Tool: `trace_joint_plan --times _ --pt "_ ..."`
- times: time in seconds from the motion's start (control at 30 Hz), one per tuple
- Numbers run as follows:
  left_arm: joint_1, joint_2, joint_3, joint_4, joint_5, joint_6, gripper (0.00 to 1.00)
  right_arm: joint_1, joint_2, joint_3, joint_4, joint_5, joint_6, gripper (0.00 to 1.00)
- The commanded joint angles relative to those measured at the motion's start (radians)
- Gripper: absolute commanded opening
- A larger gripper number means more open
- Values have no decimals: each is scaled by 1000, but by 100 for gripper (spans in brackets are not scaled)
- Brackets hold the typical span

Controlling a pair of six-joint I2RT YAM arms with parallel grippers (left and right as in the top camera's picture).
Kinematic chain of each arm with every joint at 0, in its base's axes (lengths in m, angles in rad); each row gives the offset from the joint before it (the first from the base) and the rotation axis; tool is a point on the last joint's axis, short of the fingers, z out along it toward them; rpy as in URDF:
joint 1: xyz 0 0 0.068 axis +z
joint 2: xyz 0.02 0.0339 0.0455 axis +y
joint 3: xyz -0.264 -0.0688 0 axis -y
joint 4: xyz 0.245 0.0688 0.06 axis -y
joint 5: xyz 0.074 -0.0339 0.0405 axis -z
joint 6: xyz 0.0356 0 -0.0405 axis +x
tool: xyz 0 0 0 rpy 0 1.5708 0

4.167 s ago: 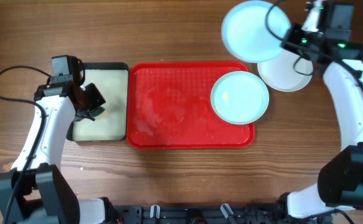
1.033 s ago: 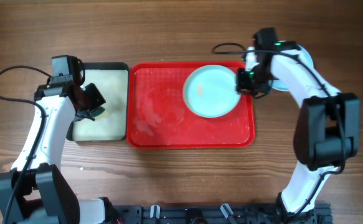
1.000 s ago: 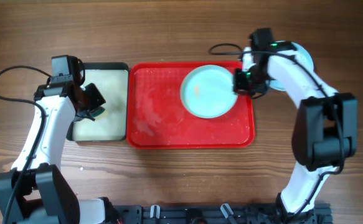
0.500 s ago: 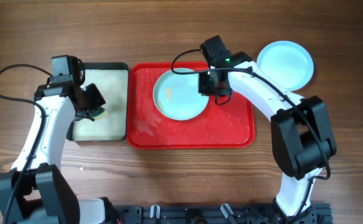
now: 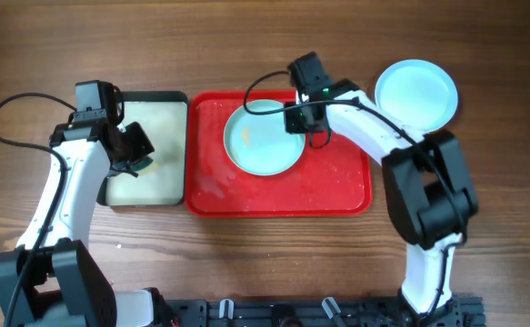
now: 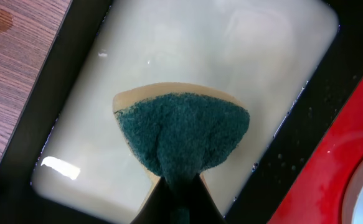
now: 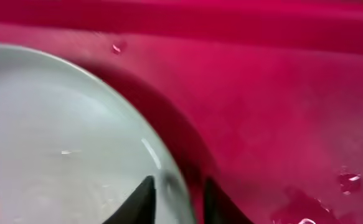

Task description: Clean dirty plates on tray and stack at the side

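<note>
A pale blue plate with a small orange smear lies on the red tray, left of its middle near the back rim. My right gripper is closing on this plate's right rim; in the right wrist view the gripper has one finger on each side of the plate's edge. A second pale blue plate lies on the table right of the tray. The white plate is hidden. My left gripper is shut on a green sponge.
The left gripper holds the sponge over a black-rimmed tray with a pale inside, just left of the red tray. The red tray's floor is wet with smears. Bare wooden table lies all round.
My right gripper left the blue plate on the white one at the right, took the tray plate's rim and dragged that plate leftward across the tray. The left arm has not moved.
</note>
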Motion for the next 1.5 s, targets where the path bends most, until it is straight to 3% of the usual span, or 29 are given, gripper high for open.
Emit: trace_joint_plan --times 0.0,0.1,0.23,0.33,0.43,0.53,0.7,0.8,0.93,1.03,1.27,1.47 --pt "3 -11 -6 3 12 17 5 -2 38 -3 -3 19 -50 15" --pt "3 -11 -6 3 12 17 5 -2 24 2 -9 18 -53 4" --pt "3 -11 -6 5 12 18 4 -2 -14 3 -50 18 -55 5" --pt "-2 -11 -6 42 34 99 4 -2 -30 3 -98 13 -66 25" --pt "-18 -11 -6 96 53 169 4 -2 -30 3 -145 -17 -66 25" --pt "-44 -11 10 138 53 193 4 -2 -30 3 -183 -20 -66 18" --pt "-51 -11 108 81 19 230 4 -2 -30 3 -196 -21 -66 4" --pt "-71 -11 158 32 19 316 4 -2 -30 3 -198 -67 -69 4" --pt "-127 -11 166 13 53 327 4 -2 -30 3 -195 -77 -68 5" --pt "-188 -11 166 14 98 290 4 -2 -30 3 -193 -77 -67 9" --pt "-320 -5 165 79 140 43 4 -2 -30 3 -190 -115 -56 4" --pt "-423 67 161 79 140 -15 4 -2 -30 3 -178 -186 40 5"
